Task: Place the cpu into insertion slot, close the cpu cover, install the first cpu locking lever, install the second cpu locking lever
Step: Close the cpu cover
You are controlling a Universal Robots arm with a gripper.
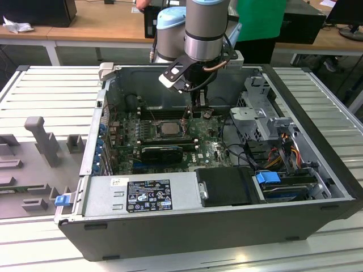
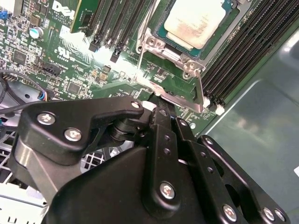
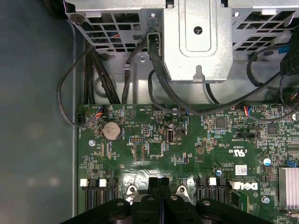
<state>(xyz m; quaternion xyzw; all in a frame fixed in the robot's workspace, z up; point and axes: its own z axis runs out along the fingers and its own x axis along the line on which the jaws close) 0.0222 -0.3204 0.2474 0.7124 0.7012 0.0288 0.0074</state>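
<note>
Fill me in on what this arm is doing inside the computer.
A robot arm is working inside an open computer case. Its gripper, fingers closed together, is down at the motherboard, right at the edge of the insertion slot. The cpu already sits in the slot, with the cpu cover standing open beside it. Whether the fingertips are pinching a locking lever cannot be told.

Motherboard (image 3: 196,140) bears white lettering (image 3: 246,185) (Dell logo (image 1: 181,190), a UL mark).

Hand (image 2: 157,101) near the cpu (image 2: 194,21)
</note>
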